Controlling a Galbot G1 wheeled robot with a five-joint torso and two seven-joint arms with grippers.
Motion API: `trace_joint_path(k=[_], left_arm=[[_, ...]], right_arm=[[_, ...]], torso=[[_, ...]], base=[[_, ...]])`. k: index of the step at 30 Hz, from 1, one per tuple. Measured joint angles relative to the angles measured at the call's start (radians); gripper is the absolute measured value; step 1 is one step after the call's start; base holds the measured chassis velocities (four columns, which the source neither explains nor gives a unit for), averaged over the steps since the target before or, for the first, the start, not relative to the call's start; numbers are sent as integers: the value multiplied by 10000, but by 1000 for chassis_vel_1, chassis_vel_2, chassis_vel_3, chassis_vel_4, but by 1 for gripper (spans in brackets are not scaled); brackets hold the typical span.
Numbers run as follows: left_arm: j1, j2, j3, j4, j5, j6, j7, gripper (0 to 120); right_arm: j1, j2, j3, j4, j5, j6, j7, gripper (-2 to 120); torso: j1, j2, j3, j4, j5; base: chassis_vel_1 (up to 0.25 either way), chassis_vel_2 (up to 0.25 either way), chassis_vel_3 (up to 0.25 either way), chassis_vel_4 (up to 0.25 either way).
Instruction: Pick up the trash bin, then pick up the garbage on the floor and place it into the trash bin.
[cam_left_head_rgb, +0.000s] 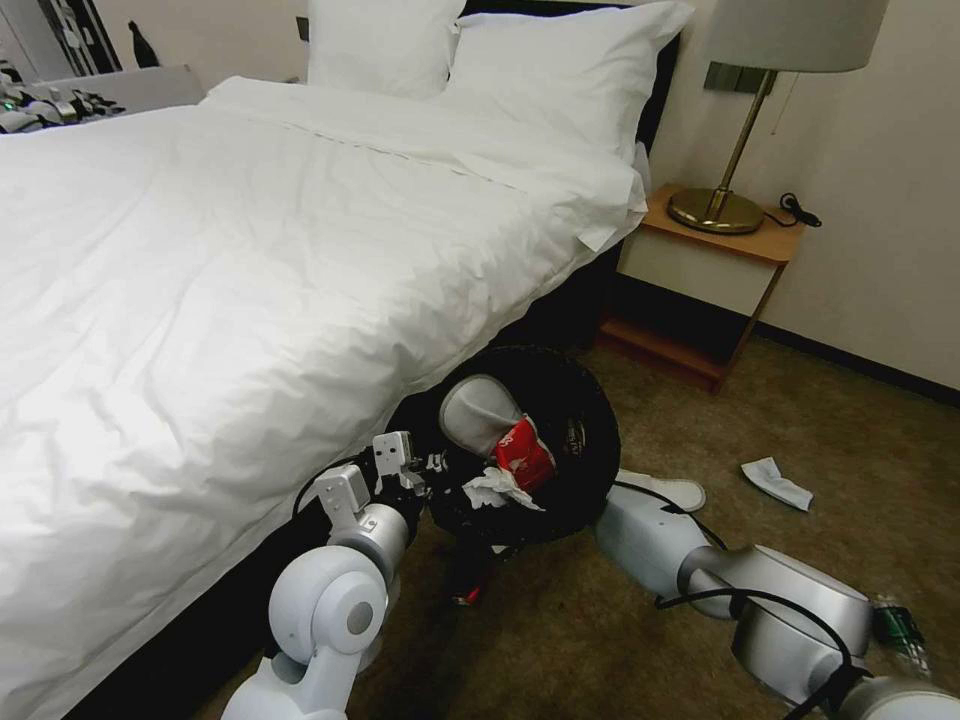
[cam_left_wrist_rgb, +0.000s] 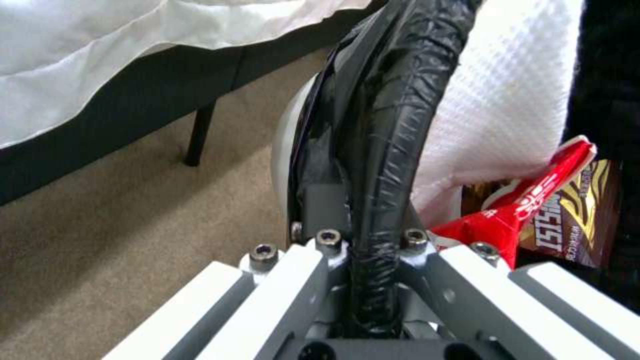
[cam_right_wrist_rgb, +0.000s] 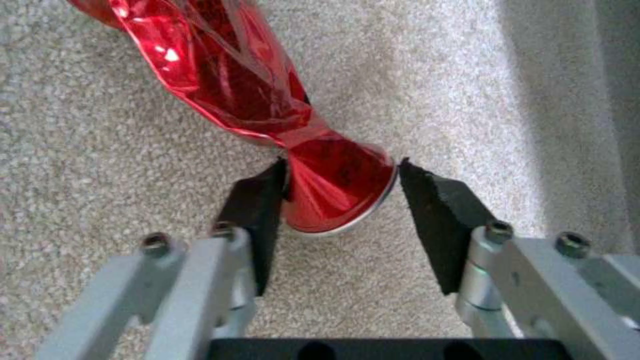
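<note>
My left gripper (cam_left_head_rgb: 405, 465) is shut on the rim of the black trash bin (cam_left_head_rgb: 570, 420) and holds it off the floor beside the bed, tipped with its mouth towards me. Inside lie a white slipper (cam_left_head_rgb: 478, 412), a red snack packet (cam_left_head_rgb: 523, 455) and a crumpled tissue (cam_left_head_rgb: 497, 488). The left wrist view shows the bin's bag-wrapped rim (cam_left_wrist_rgb: 393, 150) clamped between the left gripper (cam_left_wrist_rgb: 363, 240) fingers. My right arm (cam_left_head_rgb: 650, 535) reaches beneath the bin. Its gripper (cam_right_wrist_rgb: 340, 185) has both pads against the end of a crushed red can (cam_right_wrist_rgb: 267, 100) lying on the carpet.
The white bed (cam_left_head_rgb: 250, 250) fills the left side. A nightstand (cam_left_head_rgb: 715, 265) with a brass lamp (cam_left_head_rgb: 718, 205) stands at the back right. On the carpet lie a white slipper (cam_left_head_rgb: 668, 490), a white crumpled tissue (cam_left_head_rgb: 778, 483) and a green bottle (cam_left_head_rgb: 900, 628).
</note>
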Motion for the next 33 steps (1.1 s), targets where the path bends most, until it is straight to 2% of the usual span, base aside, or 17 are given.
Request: trace_joint_path(k=[2,8,9,11,12,29,33], left_arm=[[-3,-7,5,8,20,-2,7,0],[5,-15,26,51,100,-39,63,0],[9,-18,36,54,122,-49,77,0],[10,-18,41,55,125,-50,81,0],[10,-19,42,69,128,-53,85,0],[-19,-32,41,89,256,-113,161,0],[7,-26,31,56,286,-119,168,0]], right_arm=[[2,0,1,6,16,1,0,33],[13,-9,-3,34,27,3,-25,22],[12,-36,-5,55,33,2,-30,12],[3,-52,-5,60,34,2,-34,7],[-7,-62,-4,64,37,2,-39,1],[7,-43,-22,89,185,-65,78,0],[7,-53,-74,168,243,-146,171,14]], torso=[[0,1,-1,0,0],[1,-1,0,0,0],[0,0,-1,0,0],[0,0,-1,0,0],[0,0,0,0,1],[0,0,0,0,0],[0,0,0,0,0]], base=[[0,0,0,0],[0,0,0,0],[0,0,0,0],[0,0,0,0],[0,0,0,0],[0,0,0,0],[0,0,0,0]])
